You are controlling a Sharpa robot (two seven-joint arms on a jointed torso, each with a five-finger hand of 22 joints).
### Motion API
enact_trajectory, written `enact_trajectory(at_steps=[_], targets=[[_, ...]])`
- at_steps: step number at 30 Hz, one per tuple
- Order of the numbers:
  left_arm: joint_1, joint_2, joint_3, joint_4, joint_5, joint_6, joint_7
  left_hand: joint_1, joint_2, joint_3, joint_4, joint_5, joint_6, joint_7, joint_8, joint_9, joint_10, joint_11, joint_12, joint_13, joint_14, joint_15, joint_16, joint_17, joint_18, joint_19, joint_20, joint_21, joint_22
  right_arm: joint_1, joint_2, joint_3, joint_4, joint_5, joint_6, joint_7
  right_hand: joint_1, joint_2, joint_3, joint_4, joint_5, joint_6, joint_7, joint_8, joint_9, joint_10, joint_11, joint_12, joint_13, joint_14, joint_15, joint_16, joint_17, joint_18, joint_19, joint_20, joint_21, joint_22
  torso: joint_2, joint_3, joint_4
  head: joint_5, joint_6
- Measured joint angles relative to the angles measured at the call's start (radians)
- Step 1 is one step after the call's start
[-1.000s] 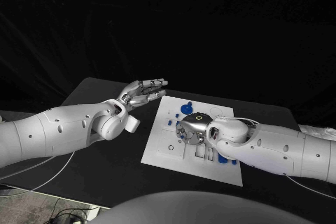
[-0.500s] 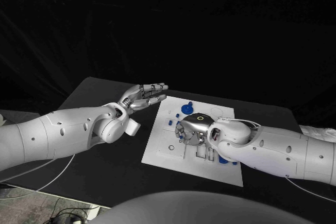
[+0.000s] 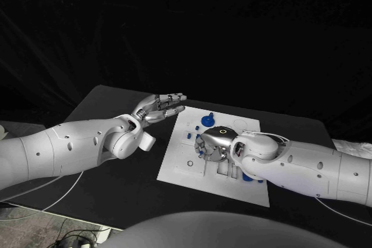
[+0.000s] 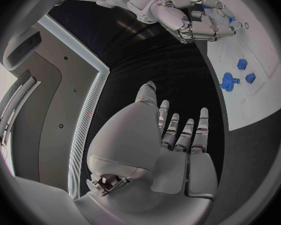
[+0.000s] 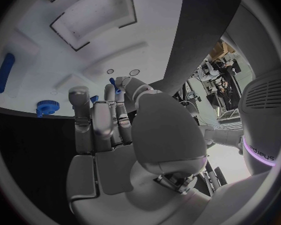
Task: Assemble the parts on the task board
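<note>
The white task board (image 3: 180, 168) lies in the middle of the black table. My right hand (image 3: 213, 143) is low over the board's middle with its fingers curled down. In the right wrist view its thumb and a finger pinch a small blue part (image 5: 117, 90) just above the board (image 5: 40, 40). My left hand (image 3: 159, 106) hovers open and flat beside the board's far left corner, holding nothing. A blue gear (image 3: 207, 120) sits near the board's far edge, with small blue parts (image 4: 242, 63) beside the gear (image 4: 228, 80). A long blue part (image 5: 4, 72) lies in the board.
Several empty recesses (image 5: 93, 15) and small holes mark the board. Bare black table (image 3: 116, 178) lies to the left of the board, under my left forearm. A white cable (image 3: 47, 202) hangs off the table's near left edge.
My left hand has drifted slightly right, toward the board's far corner. My right hand has stayed almost still over the board's middle.
</note>
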Motion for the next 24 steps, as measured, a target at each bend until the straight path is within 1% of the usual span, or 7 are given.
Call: enact_trajectory(at_steps=[2,7,8,10,13,24], targets=[[0.0,0.0,0.0,0.0,0.0,0.0,0.0,0.004,0.004,0.0,0.0,0.002,0.0,0.0,0.0,0.0,0.0,0.0,0.0,0.0,0.0,0.0,0.0,0.0,0.0,0.0,0.0,0.0,-0.001,-0.002,0.001,0.0,-0.002,0.003,0.001,0.0,0.0,0.0,0.0,0.0,0.0,0.0,0.0,0.0,0.0,0.0,0.0,0.0,0.0,0.0,0.0,0.0,0.0,0.0,0.0,0.0,0.0,0.0,0.0,0.0001,-0.0001,0.0,0.0],[-0.001,0.0,0.0,0.0,0.0,0.001,0.0,0.003,0.003,0.0,0.0,0.002,0.0,0.0,0.0,0.0,0.0,0.0,0.0,0.0,0.0,0.0,0.0,0.0,0.0,0.0,0.0,0.0,-0.001,-0.004,0.002,0.0,-0.005,0.008,0.003,0.0,0.0,0.0,0.0,0.0,0.0,-0.001,-0.001,0.0,0.0,0.0,0.0,0.0,0.0,0.0,0.0,0.0,0.0,0.0,0.0,0.0,0.0,0.0,0.0,0.0004,-0.0003,0.002,0.0],[-0.001,0.0,0.0,0.0,0.0,0.001,-0.001,0.003,0.003,0.0,0.0,0.002,0.0,0.0,0.0,0.0,0.0,0.0,0.0,0.0,0.0,0.0,0.0,0.0,0.0,0.0,0.0,0.0,-0.001,-0.004,0.002,0.0,-0.006,0.009,0.003,0.0,0.0,0.0,0.0,0.0,0.0,-0.001,-0.001,-0.005,0.0,0.0,0.0,0.0,0.0,0.0,0.0,0.0,0.0,0.0,0.0,0.0,0.0,0.0,0.0,0.0004,-0.0004,0.003,0.0],[-0.001,0.001,0.0,0.0,0.0,0.001,-0.001,0.003,0.003,0.0,0.0,0.002,0.0,0.0,0.0,0.0,0.0,0.0,0.0,0.0,0.0,0.0,0.0,0.0,0.0,0.0,0.0,0.0,-0.001,-0.004,0.003,0.0,-0.007,0.01,0.004,0.0,0.0,0.0,0.0,0.0,0.0,-0.001,-0.001,-0.005,0.0,0.0,0.0,0.0,0.0,0.0,0.0,0.0,0.0,0.0,0.0,0.0,0.0,0.0,0.0,0.0004,-0.0006,0.003,0.0],[-0.002,0.002,0.0,-0.001,-0.001,0.002,-0.001,0.003,0.003,0.0,0.0,0.002,0.0,0.0,0.0,0.0,0.0,0.0,0.0,0.0,0.0,0.0,0.0,0.0,0.0,0.0,0.0,0.0,-0.001,-0.005,0.004,0.0,-0.009,0.01,0.005,0.0,0.0,0.0,0.002,-0.002,-0.004,-0.005,0.002,-0.006,-0.001,0.0,0.0,0.0,-0.001,0.0,0.0,0.0,0.0,0.0,0.0,0.0,0.0,0.0,0.0,0.0004,-0.0006,0.002,0.0],[-0.004,0.002,0.0,-0.003,-0.001,0.003,-0.002,0.003,0.003,0.0,0.0,0.002,0.0,0.0,0.0,0.0,0.0,0.0,0.0,0.0,0.0,0.0,0.0,0.0,0.0,0.0,0.0,0.0,-0.001,-0.008,0.003,0.0,-0.01,0.01,0.007,0.0,0.0,0.0,0.003,-0.003,-0.008,-0.005,0.002,-0.006,0.0,0.0,0.0,0.0,-0.001,0.0,0.0,0.0,0.0,0.0,0.0,0.0,0.0,0.0,0.0,0.0004,-0.0002,0.0,0.0]])
